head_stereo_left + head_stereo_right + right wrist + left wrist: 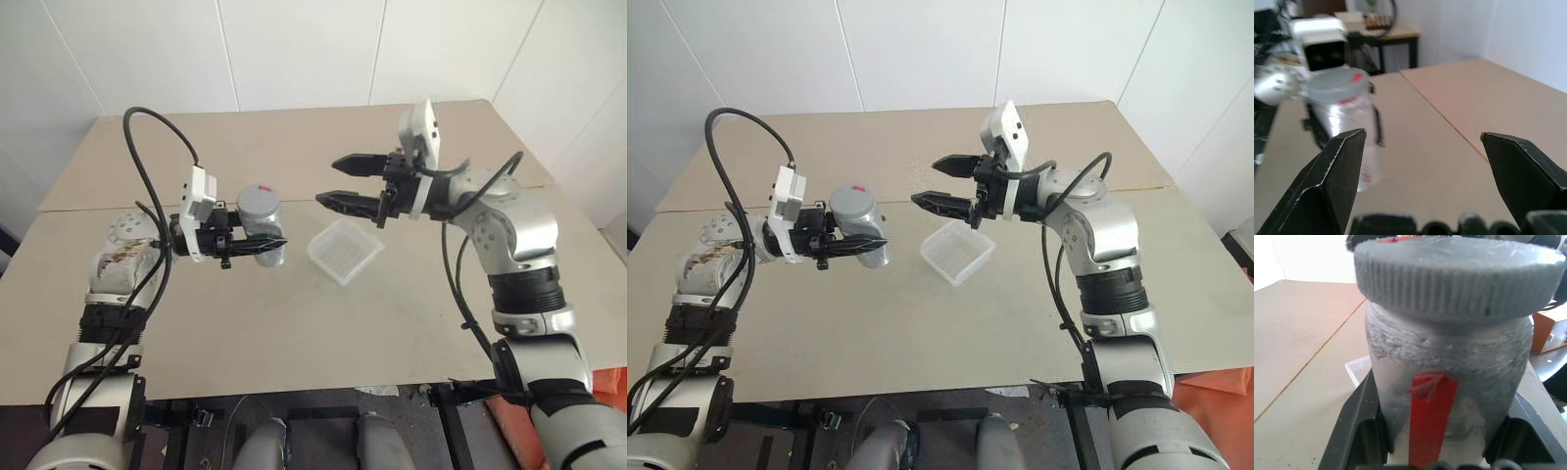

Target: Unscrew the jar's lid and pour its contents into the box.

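left gripper [257,245] – clenched on the jar [261,224], lid [1459,276] on | right gripper [341,182] – released, empty, near the box [345,250]

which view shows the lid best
The left wrist view: the lid is close up, ribbed edge clear, sitting on the jar. Both eye views show it small, from above; the right wrist view shows it blurred and distant.

Right gripper [1422,161] jaws wide apart, nothing between them. Beyond its fingers [1332,186], the jar [1347,132] stands upright, grey lid [1338,84] on, held off the table [1459,107] by the left gripper [1342,127]. White camera block just beside the lid.
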